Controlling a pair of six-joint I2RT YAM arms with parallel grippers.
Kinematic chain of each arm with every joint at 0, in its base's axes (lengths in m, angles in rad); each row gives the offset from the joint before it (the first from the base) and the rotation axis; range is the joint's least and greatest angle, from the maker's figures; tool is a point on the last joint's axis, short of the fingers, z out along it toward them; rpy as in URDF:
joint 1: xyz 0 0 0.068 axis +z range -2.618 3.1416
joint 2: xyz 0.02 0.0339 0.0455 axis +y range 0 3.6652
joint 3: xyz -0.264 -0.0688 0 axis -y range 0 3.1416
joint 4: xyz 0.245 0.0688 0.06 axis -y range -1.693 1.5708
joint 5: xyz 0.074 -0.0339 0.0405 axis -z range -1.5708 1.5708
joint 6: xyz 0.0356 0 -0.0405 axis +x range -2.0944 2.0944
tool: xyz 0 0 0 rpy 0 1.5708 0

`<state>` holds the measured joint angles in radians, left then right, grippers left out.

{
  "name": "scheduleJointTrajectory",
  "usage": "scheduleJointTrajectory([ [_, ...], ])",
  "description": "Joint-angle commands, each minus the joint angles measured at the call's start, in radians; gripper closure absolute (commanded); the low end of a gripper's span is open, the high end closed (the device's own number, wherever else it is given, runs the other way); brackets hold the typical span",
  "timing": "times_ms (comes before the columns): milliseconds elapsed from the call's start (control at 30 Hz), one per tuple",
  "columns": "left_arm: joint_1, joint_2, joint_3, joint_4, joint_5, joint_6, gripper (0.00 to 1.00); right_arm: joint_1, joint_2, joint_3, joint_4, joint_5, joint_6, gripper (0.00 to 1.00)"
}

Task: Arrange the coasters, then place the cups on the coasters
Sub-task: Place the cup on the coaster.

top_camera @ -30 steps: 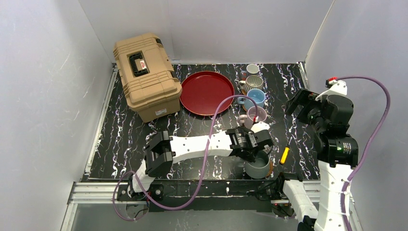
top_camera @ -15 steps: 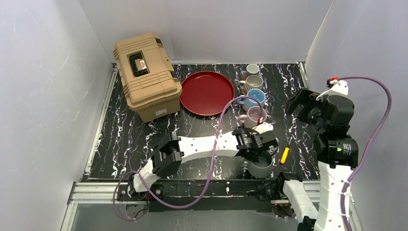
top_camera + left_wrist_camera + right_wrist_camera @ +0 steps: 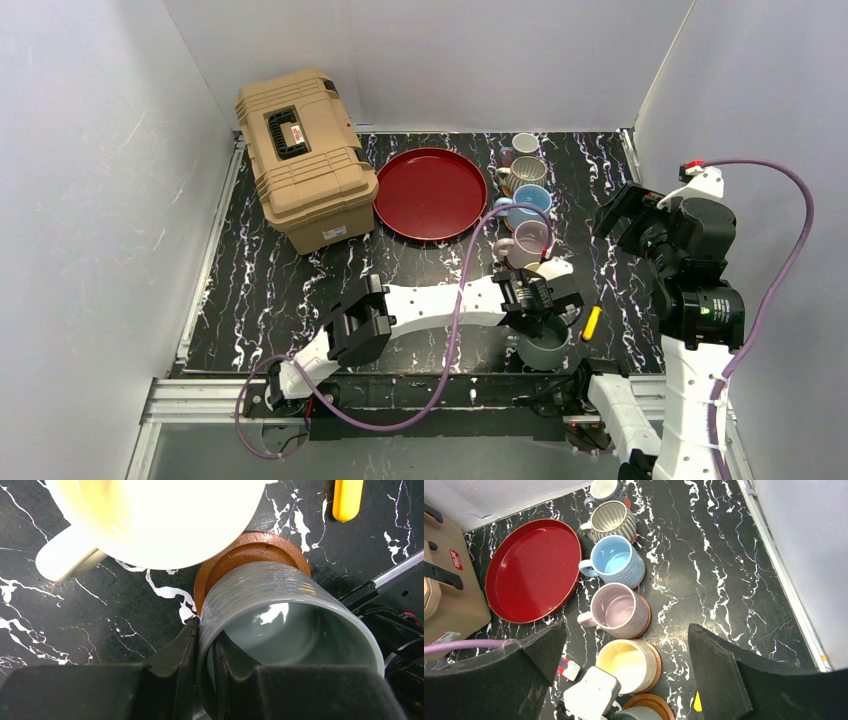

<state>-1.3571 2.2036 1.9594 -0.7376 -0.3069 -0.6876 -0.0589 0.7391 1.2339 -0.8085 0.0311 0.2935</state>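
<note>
My left gripper [image 3: 206, 639] clamps the near rim of the glossy grey-green ceramic mug [image 3: 270, 595], one finger inside it, the mug over a round dark-brown wooden coaster [image 3: 250, 545].

left arm [image 3: 430, 303]: lying low over the worktop, stretching from its base at the near edge toward the near right corner.
left wrist: tilting down at the end of the reach, close above the worktop.
left gripper [image 3: 205, 635]: pinching the wall of the grey-green cup [image 3: 280, 625], one finger sitting inside the rim and the other pressing outside.
right arm [image 3: 700, 300]: standing tall by the right edge, folding at the top.
right gripper [image 3: 625, 630]: hanging high over the worktop's right side, facing mostly sideways, jaws gaping wide, holding nothing.
</note>
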Motion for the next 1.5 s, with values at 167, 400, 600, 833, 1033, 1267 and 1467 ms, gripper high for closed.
scheduleJointTrajectory([
  [167, -0.005, -0.012, 0.068, 0.027, -0.049, 0.005, 1.00, -0.004, -0.009, -0.005, 0.046, 0.013, 0.011, 0.00],
  [400, -0.005, 0.006, 0.081, 0.040, -0.050, 0.010, 1.00, -0.003, -0.008, -0.008, 0.048, 0.016, 0.009, 0.00],
  [600, -0.005, 0.022, 0.088, 0.053, -0.049, 0.020, 1.00, -0.004, -0.010, -0.008, 0.048, 0.016, 0.010, 0.00],
  [833, -0.004, 0.030, 0.088, 0.055, -0.066, 0.024, 1.00, -0.004, -0.010, -0.009, 0.049, 0.013, 0.009, 0.00],
  [1033, -0.007, 0.031, 0.088, 0.055, -0.099, 0.039, 1.00, -0.004, -0.010, -0.014, 0.051, 0.015, 0.007, 0.00],
  [1267, -0.014, 0.033, 0.095, 0.056, -0.139, 0.061, 1.00, -0.004, -0.009, -0.016, 0.052, 0.015, 0.007, 0.00],
  [1467, -0.014, 0.041, 0.095, 0.058, -0.139, 0.064, 1.00, -0.003, -0.010, -0.014, 0.052, 0.015, 0.006, 0.00],
])
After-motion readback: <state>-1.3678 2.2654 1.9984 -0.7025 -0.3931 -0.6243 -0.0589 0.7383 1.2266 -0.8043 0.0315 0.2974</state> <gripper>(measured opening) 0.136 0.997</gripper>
